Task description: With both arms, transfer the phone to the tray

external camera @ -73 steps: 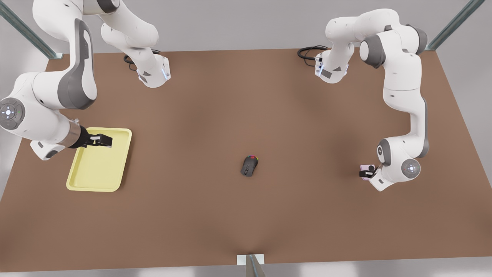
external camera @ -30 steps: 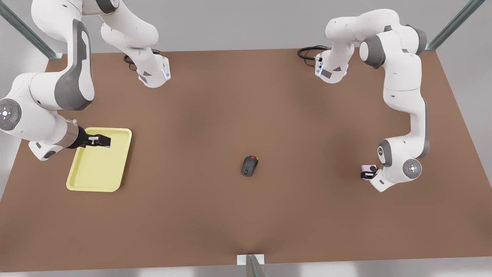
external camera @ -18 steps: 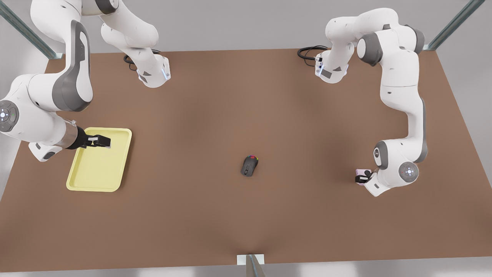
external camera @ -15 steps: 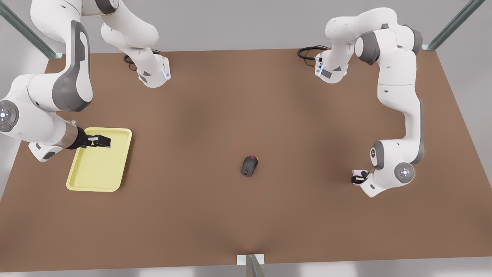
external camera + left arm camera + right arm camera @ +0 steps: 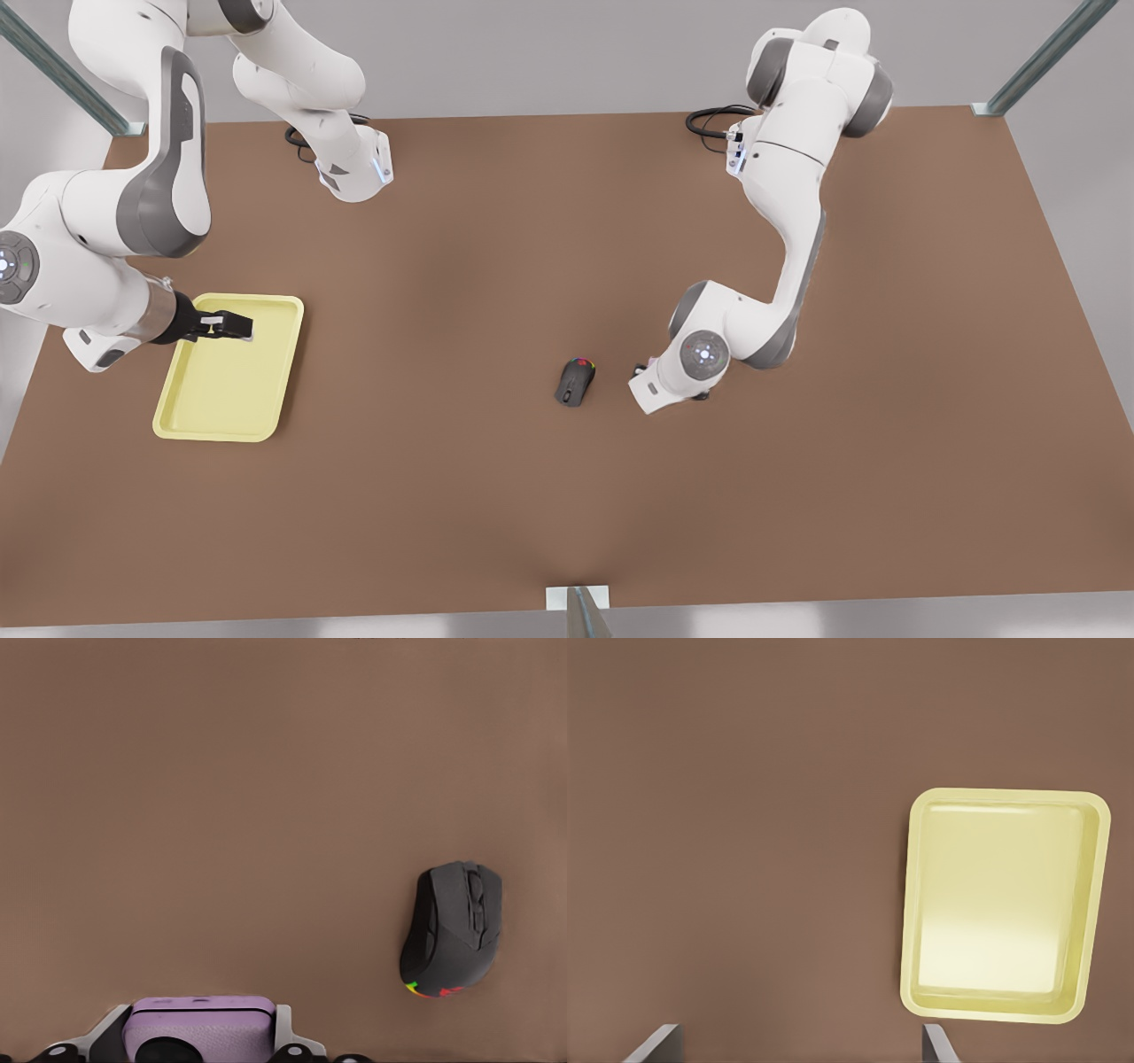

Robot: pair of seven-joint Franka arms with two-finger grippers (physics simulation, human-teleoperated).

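The pink phone (image 5: 199, 1026) sits between the fingers (image 5: 106, 1034) of my left gripper (image 5: 199, 1041), which is shut on it. In the front view that gripper (image 5: 645, 365) is tucked under its white wrist near the table's middle, just to the right of the black mouse, with a sliver of the phone (image 5: 653, 361) showing. The pale yellow tray (image 5: 266, 381) lies at the front view's left. My right gripper (image 5: 234, 328) hovers open over the tray's far part, and its wrist view looks down on the tray (image 5: 1001, 904) with the gripper (image 5: 796, 1047) holding nothing.
A black computer mouse (image 5: 575, 381) with coloured spots lies on the brown table (image 5: 496, 239) at centre, close to the left gripper; the left wrist view shows the mouse (image 5: 452, 928) too. Both arm bases and black cables stand at the table's far edge.
The left arm has swung the phone from the front view's right side to the middle, beside the mouse. The right gripper has stayed over the tray, shifting only slightly.
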